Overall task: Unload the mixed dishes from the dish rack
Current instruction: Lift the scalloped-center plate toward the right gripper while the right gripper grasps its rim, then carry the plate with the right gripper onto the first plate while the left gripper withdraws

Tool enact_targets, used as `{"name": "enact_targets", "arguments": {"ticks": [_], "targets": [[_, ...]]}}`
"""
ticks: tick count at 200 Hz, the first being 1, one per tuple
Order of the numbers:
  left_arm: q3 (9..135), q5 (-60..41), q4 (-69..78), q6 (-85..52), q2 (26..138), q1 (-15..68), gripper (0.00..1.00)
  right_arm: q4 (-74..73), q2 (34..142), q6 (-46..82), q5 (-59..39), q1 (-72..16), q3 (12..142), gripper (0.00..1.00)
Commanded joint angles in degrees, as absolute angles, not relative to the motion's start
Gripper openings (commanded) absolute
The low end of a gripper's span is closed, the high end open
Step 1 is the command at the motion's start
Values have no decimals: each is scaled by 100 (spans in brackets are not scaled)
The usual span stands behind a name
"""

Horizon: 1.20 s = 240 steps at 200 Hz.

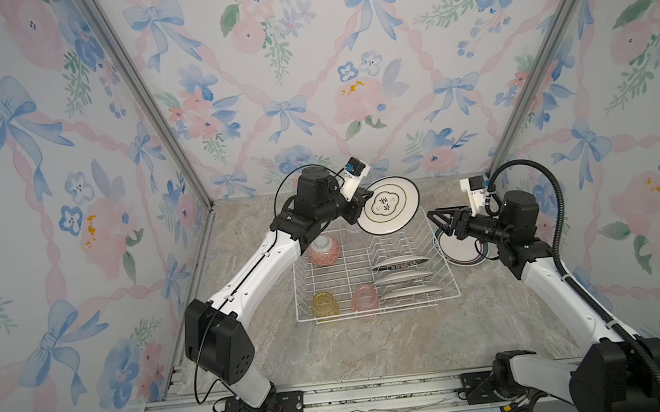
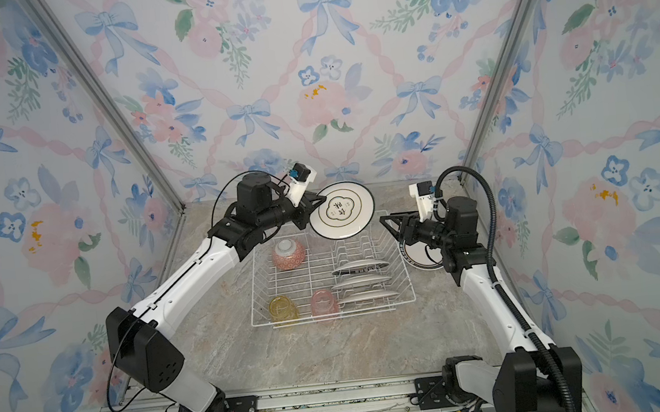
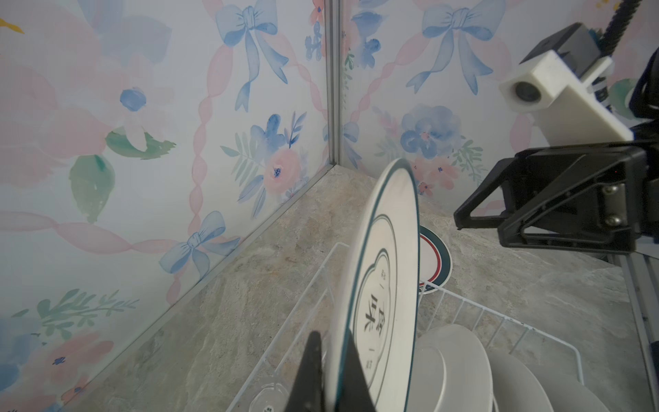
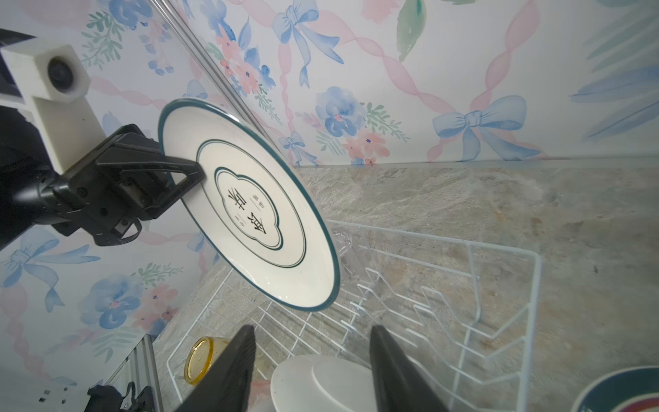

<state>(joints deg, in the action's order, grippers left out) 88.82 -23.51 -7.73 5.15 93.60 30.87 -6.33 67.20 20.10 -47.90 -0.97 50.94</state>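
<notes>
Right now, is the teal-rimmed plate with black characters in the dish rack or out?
Out: the left gripper clamps the plate by its rim, on edge above the dish rack.

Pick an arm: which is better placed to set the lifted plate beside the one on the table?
Right, probably, after a handover. The left gripper is shut on the lifted plate above the dish rack; the table plate lies right of the rack, near the right gripper, open and facing the lifted plate.
</notes>
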Motion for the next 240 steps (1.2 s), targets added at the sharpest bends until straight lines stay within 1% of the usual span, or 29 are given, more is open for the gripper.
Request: {"name": "enact_targets", "arguments": {"ticks": [1, 66, 87, 97, 111, 128, 138, 151, 170, 184, 208, 228, 240], "targets": [[9028, -3240, -370, -162, 9361, 2996, 0, -959, 6736, 2063, -5133, -214, 5073, 54], [9079, -4212, 291, -851, 9767, 2927, 0, -1349, 6963, 2271, -5120, -391, 5097, 54], [9081, -4516, 575, -1124, 9920, 2927, 0, -1639, 7022, 2444, -5196, -416, 5097, 51], [9080, -4578, 671, -1222, 9979, 2933, 0, -1782, 7052, 2529, -5227, -447, 5081, 46], [9083, -4627, 775, -1308, 10073, 2931, 0, -1921, 7093, 2620, -5281, -485, 5097, 35], [9120, -4680, 829, -1379, 10171, 2927, 0, -1980, 7136, 2674, -5330, -525, 5123, 19], [9138, -4697, 844, -1406, 10213, 2927, 0, -1991, 7137, 2691, -5339, -523, 5124, 13], [9149, -4703, 843, -1423, 10243, 2932, 0, -1963, 7113, 2690, -5277, -527, 5132, 0], [9165, -4646, 796, -1459, 10249, 2923, 0, -1859, 7078, 2685, -5150, -522, 5149, 0], [9193, -4576, 682, -1458, 10251, 2927, 15, -1793, 7076, 2720, -5065, -512, 5176, 0], [9187, -4525, 533, -1378, 10194, 2929, 34, -1680, 7113, 2768, -4887, -452, 5229, 0], [9135, -4409, 391, -1185, 10049, 2928, 43, -1682, 7169, 2935, -4812, -257, 5221, 0], [9052, -4170, 294, -1019, 9888, 2931, 45, -1692, 7189, 3078, -4804, -86, 5188, 0]]}}
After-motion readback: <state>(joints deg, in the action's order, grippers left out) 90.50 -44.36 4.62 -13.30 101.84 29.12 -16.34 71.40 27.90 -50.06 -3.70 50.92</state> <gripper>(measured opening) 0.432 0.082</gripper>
